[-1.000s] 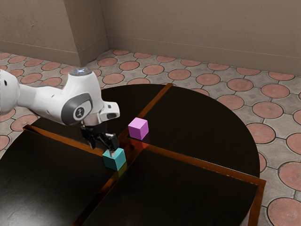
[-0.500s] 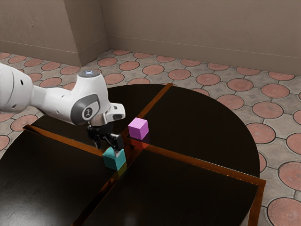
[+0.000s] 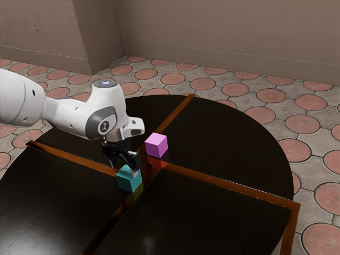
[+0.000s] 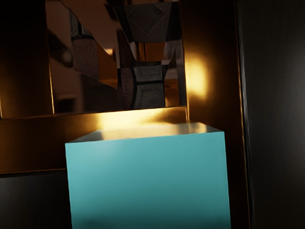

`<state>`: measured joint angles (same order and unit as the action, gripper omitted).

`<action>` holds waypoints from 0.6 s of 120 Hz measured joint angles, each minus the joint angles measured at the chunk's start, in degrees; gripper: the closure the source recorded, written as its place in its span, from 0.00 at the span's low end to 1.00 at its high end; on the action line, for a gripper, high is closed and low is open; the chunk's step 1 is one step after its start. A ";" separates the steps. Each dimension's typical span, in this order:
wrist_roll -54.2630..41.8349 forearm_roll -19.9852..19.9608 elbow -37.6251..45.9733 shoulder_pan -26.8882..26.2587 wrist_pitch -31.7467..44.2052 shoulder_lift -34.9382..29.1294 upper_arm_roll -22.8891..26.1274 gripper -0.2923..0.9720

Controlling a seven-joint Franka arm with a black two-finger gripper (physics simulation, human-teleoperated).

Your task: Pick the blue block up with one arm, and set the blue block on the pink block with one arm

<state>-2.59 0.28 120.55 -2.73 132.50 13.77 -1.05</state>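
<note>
on my feed the bench (image 3: 234,133) is a dark glossy top, nearly black, rounded on the far side. orange-brown wooden strips (image 3: 223,183) cross it and split it into sections. the floor (image 3: 303,123) around it is round reddish tiles set in pale grout. plain beige walls (image 3: 228,26) behind, with a square pillar (image 3: 95,26) sticking out at the exterior view's left. in the wrist view the strips glow warm orange and the top is mirror-shiny.

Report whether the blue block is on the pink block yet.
Not on it: the blue block rests on the table, apart from the pink block.
</note>
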 joint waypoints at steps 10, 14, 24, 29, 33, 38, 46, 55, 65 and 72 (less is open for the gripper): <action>-0.13 0.02 -0.62 0.00 -0.17 0.80 0.00 0.23; -0.20 0.01 -0.83 -0.01 -0.22 1.23 -0.02 0.23; -0.34 0.00 -1.42 0.00 -0.28 2.23 -0.07 0.23; -0.41 -0.01 -1.76 0.00 -0.32 2.68 -0.06 0.23; -0.46 -0.01 -1.94 0.00 -0.35 2.97 -0.07 0.23; -0.52 -0.01 -2.17 0.01 -0.38 3.27 -0.08 0.23; -0.61 -0.01 -2.44 0.00 -0.42 3.50 -0.09 0.23; -0.70 -0.02 -2.81 0.03 -0.55 3.90 -0.09 0.23; -0.79 -0.02 -3.16 0.03 -0.65 4.45 -0.09 0.23; -0.84 -0.02 -3.35 0.04 -0.70 4.89 -0.09 0.23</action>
<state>-3.43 0.26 117.20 -2.68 131.80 18.66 -1.14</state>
